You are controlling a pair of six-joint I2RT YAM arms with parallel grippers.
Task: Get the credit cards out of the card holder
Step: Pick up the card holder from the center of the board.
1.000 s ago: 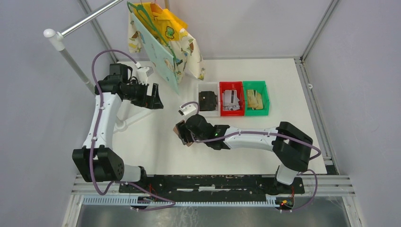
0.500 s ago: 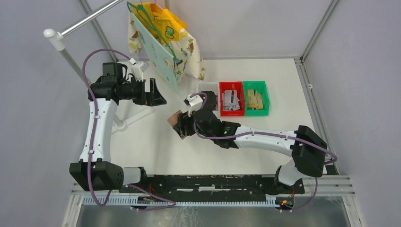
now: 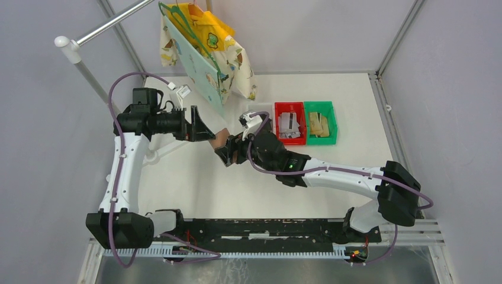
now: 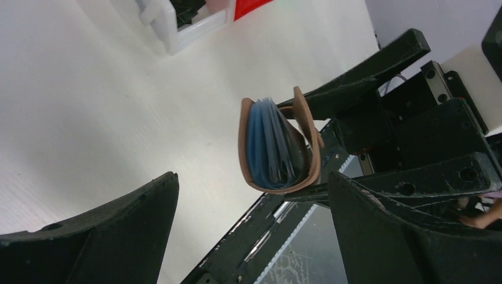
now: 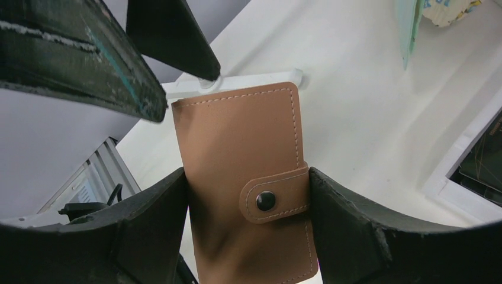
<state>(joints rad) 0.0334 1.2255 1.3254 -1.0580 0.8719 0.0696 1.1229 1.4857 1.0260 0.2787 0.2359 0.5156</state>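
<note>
Card holder (image 3: pixel 223 141): salmon-pink, centre of the top view, held over the desk (image 3: pixel 195 183). It is clamped across its width by the right claw (image 5: pixel 245 177), and light blue pockets (image 4: pixel 266 145) show at its gaping end.
Left claw (image 3: pixel 202 125): spread fully wide, empty, just left of the card holder.
</note>
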